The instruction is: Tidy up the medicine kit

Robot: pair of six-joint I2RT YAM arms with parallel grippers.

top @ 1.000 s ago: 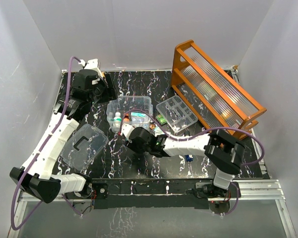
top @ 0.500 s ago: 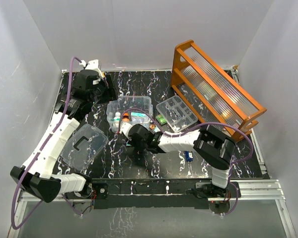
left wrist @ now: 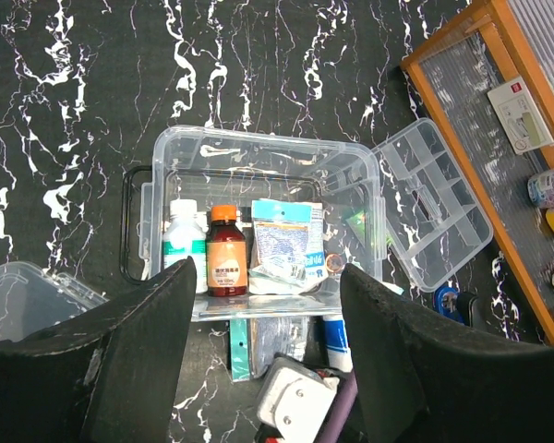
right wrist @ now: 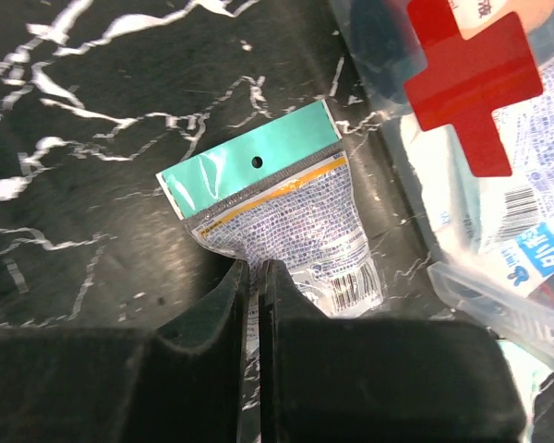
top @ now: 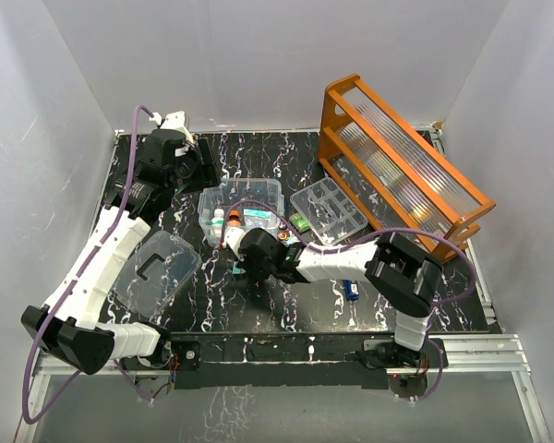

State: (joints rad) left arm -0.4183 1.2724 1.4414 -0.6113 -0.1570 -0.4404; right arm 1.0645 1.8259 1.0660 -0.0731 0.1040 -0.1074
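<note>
Clear plastic rectangular medicine kit (left wrist: 258, 148) holds an amber bottle (left wrist: 226, 263) and a white bottle (left wrist: 179, 245). The right gripper (right wrist: 256, 268) pinches a crinkly teal-topped sachet (right wrist: 277, 194); the left gripper (left wrist: 268, 277) gapes.

You face glossy black marble-look desk (top: 258, 152). Medicine kit (left wrist: 258, 152): clear smooth plastic, shiny. Sachet (right wrist: 286, 217): glossy crinkled film, teal header. Rack (top: 330, 120): orange wood, ribbed clear panels. Your right claw (right wrist: 255, 277): matt black.
</note>
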